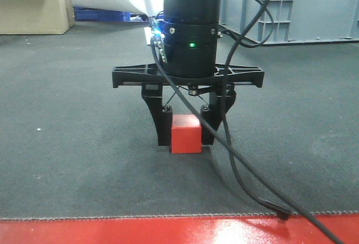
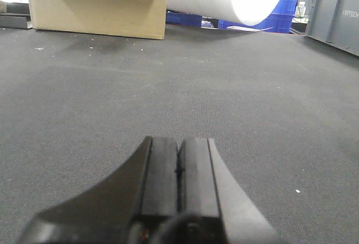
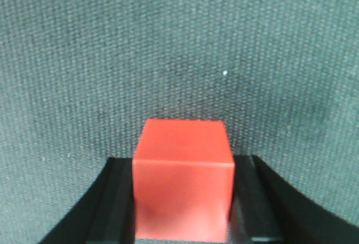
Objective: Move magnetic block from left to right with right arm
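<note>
Clamping the magnetic block (image 1: 185, 134) between both fingers low on the grey mat (image 1: 67, 143), the right gripper (image 1: 185, 137) grips it squarely, while the left gripper (image 2: 178, 168) rests clenched, empty

Front view set low near dark grey woven mat (image 1: 67, 160), level, facing arm. Left wrist view aimed forward along mat over black gripper (image 2: 178, 168). Right wrist view close, downward. Small matte red cube (image 1: 185, 134) shared by front and right wrist views (image 3: 183, 179).
</note>
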Controlling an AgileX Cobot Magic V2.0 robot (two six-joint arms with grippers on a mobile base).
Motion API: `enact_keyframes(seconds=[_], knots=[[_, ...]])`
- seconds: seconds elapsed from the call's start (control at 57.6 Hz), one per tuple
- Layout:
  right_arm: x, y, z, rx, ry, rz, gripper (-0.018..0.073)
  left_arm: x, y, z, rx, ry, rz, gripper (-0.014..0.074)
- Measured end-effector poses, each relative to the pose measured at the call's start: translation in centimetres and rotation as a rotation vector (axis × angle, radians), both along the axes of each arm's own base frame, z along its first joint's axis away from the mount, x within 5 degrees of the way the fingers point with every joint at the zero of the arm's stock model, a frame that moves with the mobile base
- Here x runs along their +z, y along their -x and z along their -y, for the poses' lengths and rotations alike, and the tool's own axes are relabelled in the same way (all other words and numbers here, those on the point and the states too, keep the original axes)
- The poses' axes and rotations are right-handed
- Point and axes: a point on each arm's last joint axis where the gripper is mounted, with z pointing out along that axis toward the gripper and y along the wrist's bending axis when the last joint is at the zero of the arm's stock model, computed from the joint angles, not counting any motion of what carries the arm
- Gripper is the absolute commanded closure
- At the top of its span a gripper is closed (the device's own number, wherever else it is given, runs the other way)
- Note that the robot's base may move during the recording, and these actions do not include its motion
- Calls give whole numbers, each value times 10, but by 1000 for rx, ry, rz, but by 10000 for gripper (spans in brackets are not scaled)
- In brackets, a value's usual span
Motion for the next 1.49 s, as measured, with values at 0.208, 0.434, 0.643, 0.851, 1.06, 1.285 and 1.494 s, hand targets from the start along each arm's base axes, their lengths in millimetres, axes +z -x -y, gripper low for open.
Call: enact_keyframes(seconds=[0.208, 0.434, 0.643, 0.851, 1.06, 1.285, 1.494], knots=[[-4, -1, -1, -4, 7, -9, 62, 0, 0, 0, 0, 0, 0, 722], [16, 2, 3, 0, -14, 40, 62, 0, 0, 0, 0, 0, 0, 722], [61, 11, 16, 31, -45, 157, 62, 0, 0, 0, 0, 0, 0, 722], [97, 23, 40, 135, -82, 281, 147, 0, 0, 0, 0, 0, 0, 722], [103, 46, 91, 210, -79, 392, 446, 0, 0, 0, 0, 0, 0, 722], [99, 76, 175, 105, -53, 548, 520, 0, 0, 0, 0, 0, 0, 722], [91, 114, 237, 49, 26, 767, 520, 0, 0, 0, 0, 0, 0, 722]])
